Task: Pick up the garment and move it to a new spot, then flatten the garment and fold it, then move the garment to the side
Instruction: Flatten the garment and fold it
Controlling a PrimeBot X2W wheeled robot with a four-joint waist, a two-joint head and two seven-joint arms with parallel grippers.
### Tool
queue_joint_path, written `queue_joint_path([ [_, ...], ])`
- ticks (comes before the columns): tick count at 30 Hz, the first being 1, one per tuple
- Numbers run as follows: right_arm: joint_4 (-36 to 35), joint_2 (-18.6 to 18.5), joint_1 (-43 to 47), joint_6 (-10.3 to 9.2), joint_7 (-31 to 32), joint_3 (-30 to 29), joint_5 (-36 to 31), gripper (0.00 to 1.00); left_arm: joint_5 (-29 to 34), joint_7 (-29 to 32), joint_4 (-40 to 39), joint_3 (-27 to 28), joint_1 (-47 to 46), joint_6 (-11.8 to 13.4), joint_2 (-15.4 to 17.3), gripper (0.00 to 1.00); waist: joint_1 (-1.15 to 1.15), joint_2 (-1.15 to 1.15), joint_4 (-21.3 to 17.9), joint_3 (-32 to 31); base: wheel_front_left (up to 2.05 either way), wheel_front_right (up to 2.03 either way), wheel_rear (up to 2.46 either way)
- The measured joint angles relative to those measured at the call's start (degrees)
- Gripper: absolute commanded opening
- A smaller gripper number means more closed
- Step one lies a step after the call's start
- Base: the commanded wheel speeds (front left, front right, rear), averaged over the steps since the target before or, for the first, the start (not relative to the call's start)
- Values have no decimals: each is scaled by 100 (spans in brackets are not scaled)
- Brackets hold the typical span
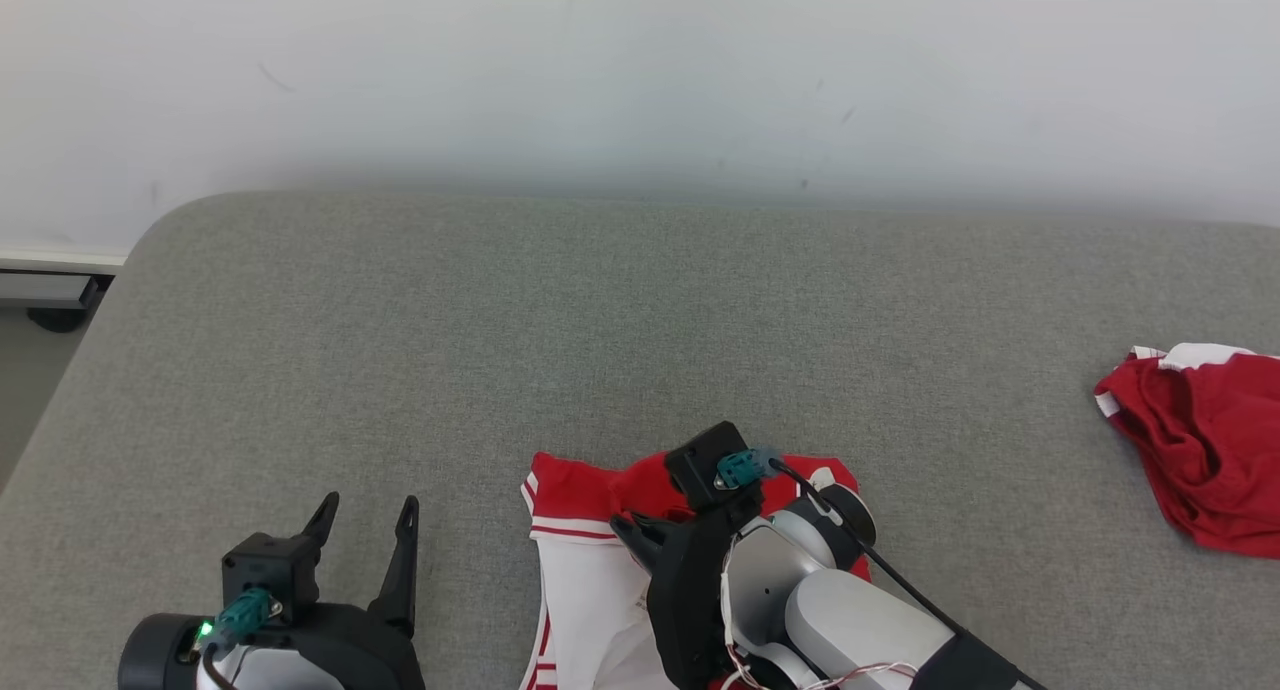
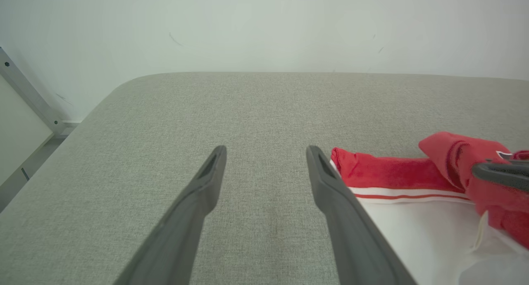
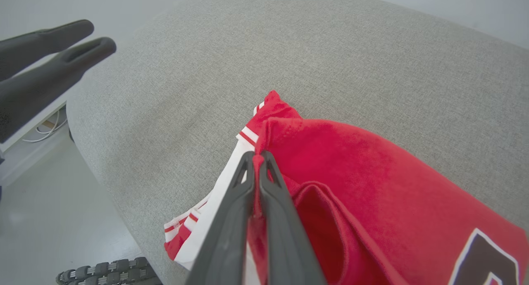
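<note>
The grey padded surface lies under both grippers. On it the red and white garment sits just right of the left gripper. A second red cloth lies well right of the right gripper, which pinches a red fold of the garment (raised above the white part). The left gripper stands wide open, empty.

1. Most likely a robotics lab or test room rather than a home.
2. Bare, scuffed white wall across the top of the head view.
3. Wide grey fabric-covered pad as work surface, rounded corner at upper left.
4. Bolted aluminium frame bar at the left edge of the left wrist view.
5. Loose cables above a pale glossy floor, left side of the right wrist view.
</note>
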Motion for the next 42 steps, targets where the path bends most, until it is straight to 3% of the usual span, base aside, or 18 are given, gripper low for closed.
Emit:
queue_joint_path([
  [18,441,-2,-250,0,-636,660,871,0,0,0,81,-44,-19,-26,-13,100,0,0,137,-69,0,0,0],
  [19,463,-2,-279,0,-669,691,915,10,0,0,88,-49,-19,-29,-14,100,0,0,142,-75,0,0,0],
  [20,472,-2,-313,-1,-717,711,971,96,0,0,93,-57,-19,-31,-15,100,0,0,148,-82,0,0,0],
  [21,461,-2,-326,-1,-788,712,1069,100,0,0,96,-65,-19,-31,-16,100,0,0,155,-88,0,0,0],
  [36,64,4,-566,-1,-1840,737,2249,100,0,0,138,-77,2,-31,-2,100,0,0,176,-243,0,0,0],
  [42,441,10,-563,-1,-2049,514,1995,100,-2,-2,115,-3,32,-29,35,100,0,0,101,-291,0,0,0],
])
